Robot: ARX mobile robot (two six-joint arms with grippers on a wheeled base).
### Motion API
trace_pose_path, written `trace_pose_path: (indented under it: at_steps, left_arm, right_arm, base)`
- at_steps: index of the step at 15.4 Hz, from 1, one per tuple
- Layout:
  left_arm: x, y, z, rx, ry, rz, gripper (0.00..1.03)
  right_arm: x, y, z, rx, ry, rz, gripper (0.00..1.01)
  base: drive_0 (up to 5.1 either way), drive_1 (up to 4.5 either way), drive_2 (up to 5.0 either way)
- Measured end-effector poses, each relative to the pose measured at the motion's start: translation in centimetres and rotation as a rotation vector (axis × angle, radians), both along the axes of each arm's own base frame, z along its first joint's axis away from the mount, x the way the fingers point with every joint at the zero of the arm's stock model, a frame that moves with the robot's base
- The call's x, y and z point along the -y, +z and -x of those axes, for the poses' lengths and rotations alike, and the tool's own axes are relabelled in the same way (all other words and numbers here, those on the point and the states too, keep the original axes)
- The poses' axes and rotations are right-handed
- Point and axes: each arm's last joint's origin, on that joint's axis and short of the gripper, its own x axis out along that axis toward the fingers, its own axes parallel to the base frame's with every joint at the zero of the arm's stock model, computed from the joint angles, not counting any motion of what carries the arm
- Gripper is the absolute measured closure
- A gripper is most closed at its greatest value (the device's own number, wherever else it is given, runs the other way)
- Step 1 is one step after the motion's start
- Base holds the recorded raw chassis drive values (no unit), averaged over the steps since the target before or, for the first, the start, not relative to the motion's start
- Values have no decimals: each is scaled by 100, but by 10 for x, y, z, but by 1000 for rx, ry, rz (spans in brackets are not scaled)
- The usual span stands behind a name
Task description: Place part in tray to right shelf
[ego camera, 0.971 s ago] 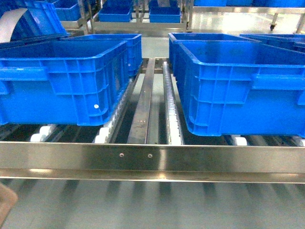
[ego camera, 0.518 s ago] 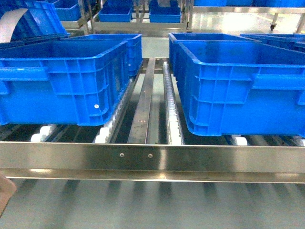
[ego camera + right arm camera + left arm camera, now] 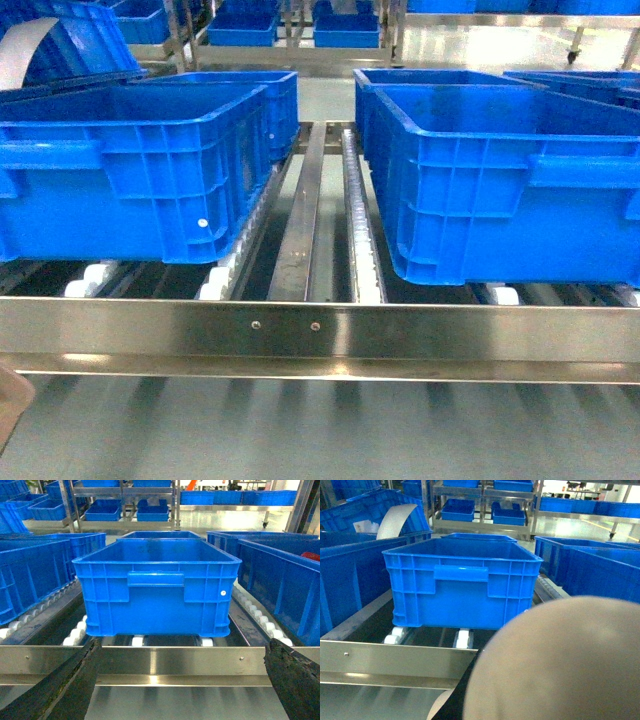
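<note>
The beige tray [image 3: 560, 665] fills the lower right of the left wrist view as a blurred mass close to the camera, and it covers my left gripper's fingers. One corner of the tray [image 3: 12, 400] shows at the bottom left edge of the head view, below the shelf's steel front rail [image 3: 450, 335]. My left gripper carries the tray. In the right wrist view my right gripper [image 3: 182, 650] is open, its dark fingers [image 3: 75, 680] wide apart in front of the rail [image 3: 175, 662], with nothing between them. The part is out of view.
Two large blue crates [image 3: 130, 170] [image 3: 500, 180] stand on the white rollers [image 3: 365, 250] behind the rail, with a roller lane between them. More blue crates and steel racks [image 3: 290, 30] stand further back. A steel sheet [image 3: 330, 430] slopes below the rail.
The tray's corner at the bottom left of the head view has crept slightly upward. The crates and shelf have not moved.
</note>
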Motion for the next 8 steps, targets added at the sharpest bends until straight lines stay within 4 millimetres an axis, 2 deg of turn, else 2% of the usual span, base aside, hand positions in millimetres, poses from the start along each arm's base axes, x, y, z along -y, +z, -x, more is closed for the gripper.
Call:
trace_pose_path:
  at_steps: [8]
  left_arm:
    - [0,0,0,0,0,0,90]
  right_arm:
    - [0,0,0,0,0,0,3]
  base:
    - [0,0,0]
